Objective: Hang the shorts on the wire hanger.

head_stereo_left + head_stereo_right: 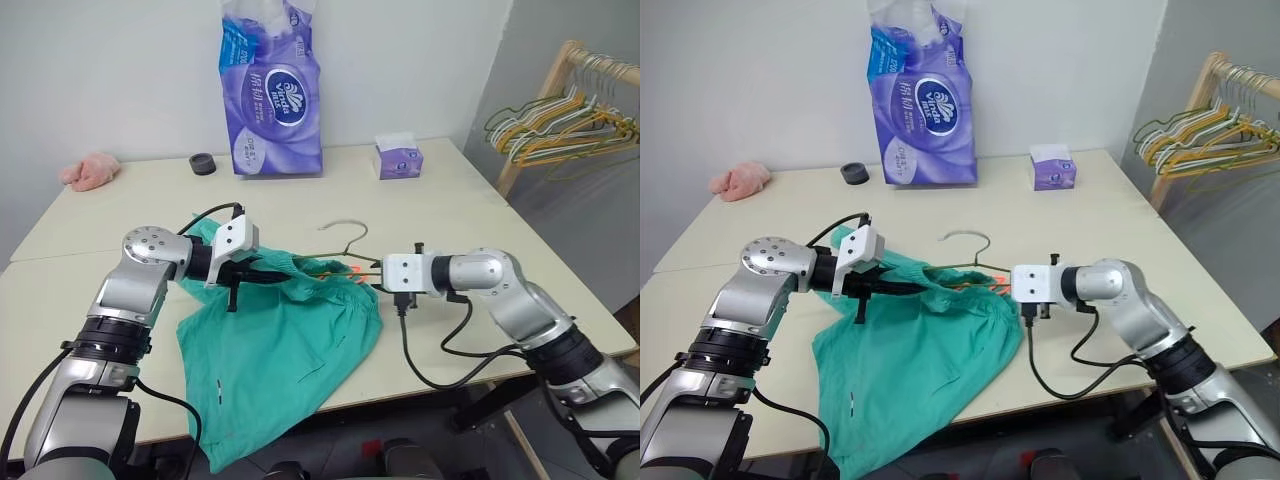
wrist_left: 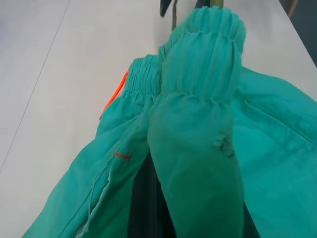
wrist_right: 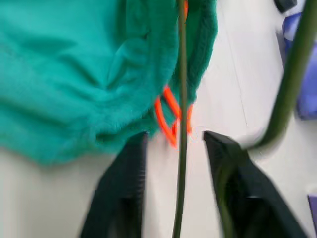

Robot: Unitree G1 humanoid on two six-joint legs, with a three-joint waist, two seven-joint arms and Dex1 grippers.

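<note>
The teal-green shorts lie at the table's front, one leg drooping over the edge. My left gripper is shut on the gathered waistband and lifts it slightly. The wire hanger is up off the table with its hook pointing away from me, its frame partly inside the waistband. My right gripper stands open at the shorts' right edge. The hanger's thin wire runs between its black fingers without touching them. The shorts' orange drawstring shows just ahead of them.
A tall purple tissue pack, a small purple tissue box, a black roll and a pink cloth sit along the far side of the table. A wooden rack with bunched hangers stands at the right.
</note>
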